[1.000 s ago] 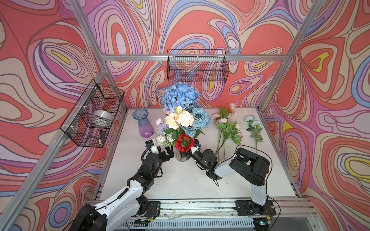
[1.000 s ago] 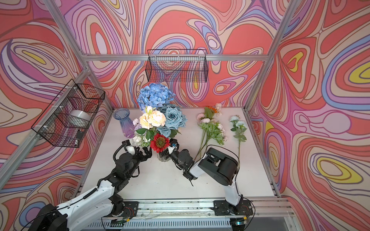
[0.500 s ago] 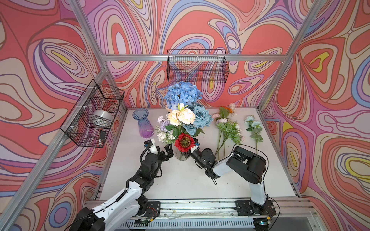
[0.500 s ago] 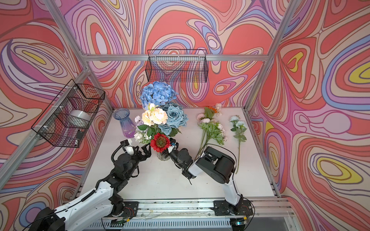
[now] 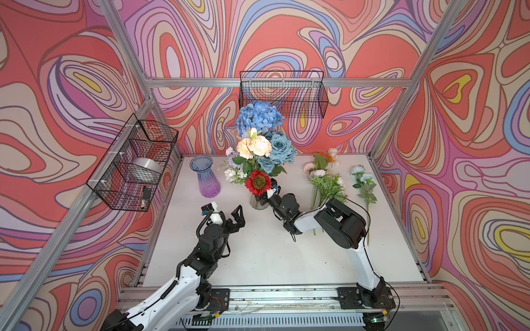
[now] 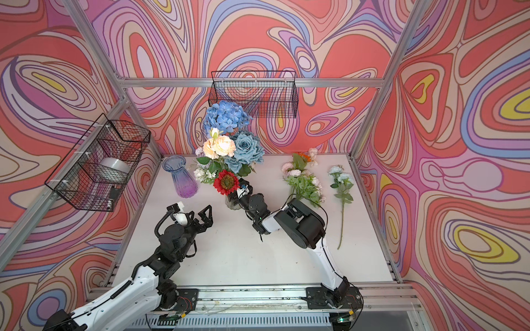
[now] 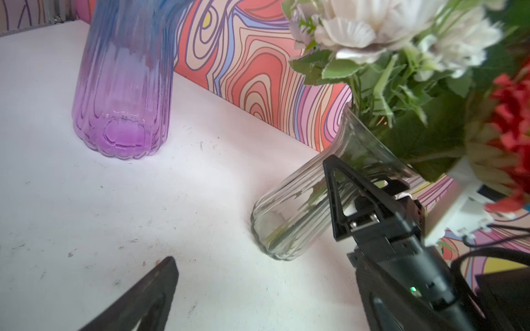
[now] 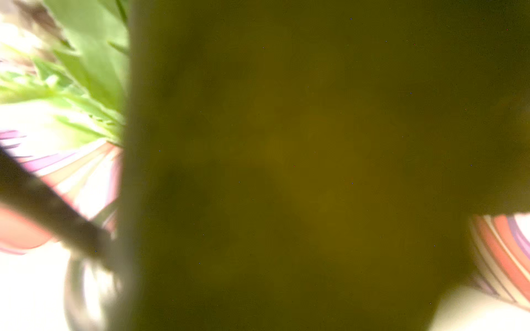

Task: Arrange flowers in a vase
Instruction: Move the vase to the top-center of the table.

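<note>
Top view | left hand (image 5: 231, 219) spread wide, empty | flowers (image 5: 259, 149) in clear vase (image 5: 257, 203) at its 1 o'clock, apart | right hand (image 5: 269, 194) against vase neck under red sunflower (image 5: 258, 182), grip cannot tell | loose stems (image 5: 325, 183) at 3 o'clock

Clear vase (image 6: 233, 203) stands on the table (image 6: 258, 258) holding the flowers (image 6: 229, 143); right gripper (image 6: 242, 192) is at its neck beneath the sunflower (image 6: 226, 182), jaws not discernible. Left gripper (image 6: 200, 214) hangs near the vase, jaws wide apart. Purple vase (image 6: 183, 180) stands behind it; loose stems (image 6: 304, 183) lie well apart.
</note>
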Robot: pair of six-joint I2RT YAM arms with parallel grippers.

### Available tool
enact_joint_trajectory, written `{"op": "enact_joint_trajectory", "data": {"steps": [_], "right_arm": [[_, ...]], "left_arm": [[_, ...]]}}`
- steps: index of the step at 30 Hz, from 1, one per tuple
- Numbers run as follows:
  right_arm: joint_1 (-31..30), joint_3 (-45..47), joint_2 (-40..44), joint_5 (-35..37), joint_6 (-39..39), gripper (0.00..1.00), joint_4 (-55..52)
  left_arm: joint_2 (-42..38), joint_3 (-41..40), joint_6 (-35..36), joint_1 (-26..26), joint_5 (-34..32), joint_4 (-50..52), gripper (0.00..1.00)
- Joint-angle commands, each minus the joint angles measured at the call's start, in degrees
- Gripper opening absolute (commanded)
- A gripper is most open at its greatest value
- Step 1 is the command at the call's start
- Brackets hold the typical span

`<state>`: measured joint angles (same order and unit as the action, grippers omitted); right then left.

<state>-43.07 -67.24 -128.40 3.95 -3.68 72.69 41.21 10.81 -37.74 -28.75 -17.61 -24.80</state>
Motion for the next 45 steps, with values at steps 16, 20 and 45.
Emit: {"op": "enact_joint_trajectory", "data": {"steps": [16, 20, 45], "right_arm": [[4.83, -30.04, -17.49, -5.37, -4.33, 0.51, -16.46], [5.01, -32.76, -18.93, -5.81, -3.56, 0.67, -18.15], [4.51, 3.44, 3.91, -0.53, 2.42, 0.98, -7.75]], "left_arm": [[-4.54, -0.91, 1.16, 1.34, -3.66, 7.21, 1.00], [-4.82, -0.61, 1.43, 1.48, -3.55, 7.61, 1.00], [2.78, 6.46, 0.45, 11.00, -6.06, 13.74, 1.00]]}}
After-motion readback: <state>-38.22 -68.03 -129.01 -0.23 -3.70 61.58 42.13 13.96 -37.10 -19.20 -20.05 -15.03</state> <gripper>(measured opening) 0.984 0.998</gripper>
